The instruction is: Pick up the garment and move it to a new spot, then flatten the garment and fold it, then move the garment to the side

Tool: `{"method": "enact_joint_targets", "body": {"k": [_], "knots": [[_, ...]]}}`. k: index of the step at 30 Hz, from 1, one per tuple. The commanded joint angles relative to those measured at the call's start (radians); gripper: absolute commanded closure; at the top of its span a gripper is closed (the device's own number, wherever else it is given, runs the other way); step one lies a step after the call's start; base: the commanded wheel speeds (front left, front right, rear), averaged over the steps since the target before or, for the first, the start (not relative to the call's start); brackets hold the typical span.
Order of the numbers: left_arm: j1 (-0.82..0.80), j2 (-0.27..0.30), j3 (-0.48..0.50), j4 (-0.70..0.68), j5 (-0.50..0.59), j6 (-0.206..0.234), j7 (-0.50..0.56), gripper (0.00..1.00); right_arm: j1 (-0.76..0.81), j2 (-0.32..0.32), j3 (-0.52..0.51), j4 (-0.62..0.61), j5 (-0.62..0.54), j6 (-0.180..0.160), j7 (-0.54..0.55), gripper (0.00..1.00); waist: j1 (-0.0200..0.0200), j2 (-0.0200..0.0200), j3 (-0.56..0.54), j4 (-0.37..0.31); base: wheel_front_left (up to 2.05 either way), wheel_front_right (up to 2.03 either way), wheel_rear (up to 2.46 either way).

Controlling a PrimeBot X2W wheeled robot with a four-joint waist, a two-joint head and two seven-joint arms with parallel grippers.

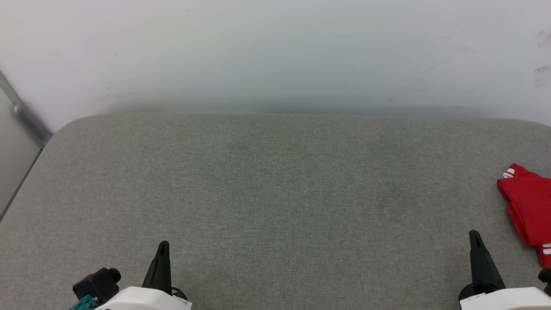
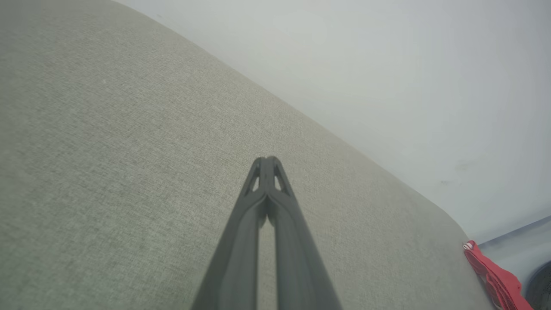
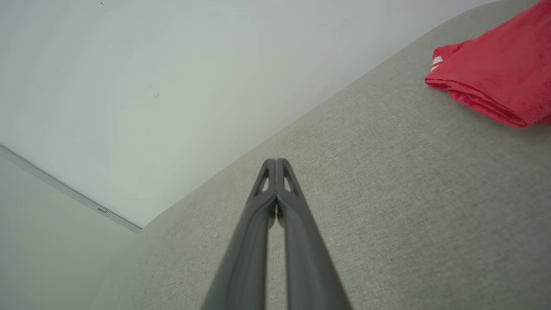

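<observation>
The garment (image 1: 528, 209) is a red cloth with white stripes, lying folded in a compact bundle at the right edge of the grey fabric surface (image 1: 275, 193); part of it runs out of the head view. It also appears as the garment (image 3: 495, 73) at the upper right of the right wrist view and as a thin red strip, the garment (image 2: 495, 275), at the lower right of the left wrist view. My left gripper (image 1: 163, 247) is shut and empty near the front left. My right gripper (image 1: 474, 237) is shut and empty, a short way left of the garment, not touching it.
A pale wall (image 1: 275, 56) stands behind the surface's rounded far edge. On the left a grey rail (image 1: 26, 114) runs along the wall, with a gap beside the surface's left edge. The grey surface is broad between both grippers.
</observation>
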Motion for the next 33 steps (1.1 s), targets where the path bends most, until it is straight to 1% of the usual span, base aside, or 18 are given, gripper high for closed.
{"method": "enact_joint_targets", "body": {"k": [1,18,33], "knots": [[-0.029,0.006,0.007,-0.008,-0.044,-0.009,0.008,1.0,-0.032,-0.001,0.0,-0.005,0.04,0.0,0.008,1.0,-0.0001,0.0,0.001,-0.001,0.0,0.0,0.0],[-0.066,0.007,0.035,0.013,-0.286,-0.036,0.065,1.0,-0.074,0.0,0.0,0.023,0.26,0.0,0.066,1.0,-0.0001,0.0,0.006,-0.012,0.0,0.0,0.0],[-0.094,0.007,0.056,0.028,-0.455,-0.055,0.106,1.0,-0.103,0.0,0.001,0.044,0.415,0.0,0.108,1.0,-0.0001,0.0,0.01,-0.021,0.0,0.0,0.0]]}}
